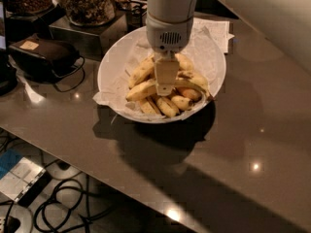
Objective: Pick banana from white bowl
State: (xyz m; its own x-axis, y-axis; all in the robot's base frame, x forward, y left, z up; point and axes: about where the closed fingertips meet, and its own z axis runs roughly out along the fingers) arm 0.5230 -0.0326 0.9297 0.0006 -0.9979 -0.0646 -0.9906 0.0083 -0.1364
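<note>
In the white bowl [109, 67], the pincer [165, 87], its grip impossible to tell, hangs over the long, pale-yellow banana [141, 90].

One pincer [165, 91] over one white bowl [108, 67]

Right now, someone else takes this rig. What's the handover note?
Claw: lowered into the white bowl, tip in the pile of fruit.
Long banana: lying in the bowl just beside the claw tip, not lifted; no grasp confirmed.
Bowl sits on the table.
Done: reach into the bowl.
Left: secure the long banana and lift it clear of the bowl.
</note>
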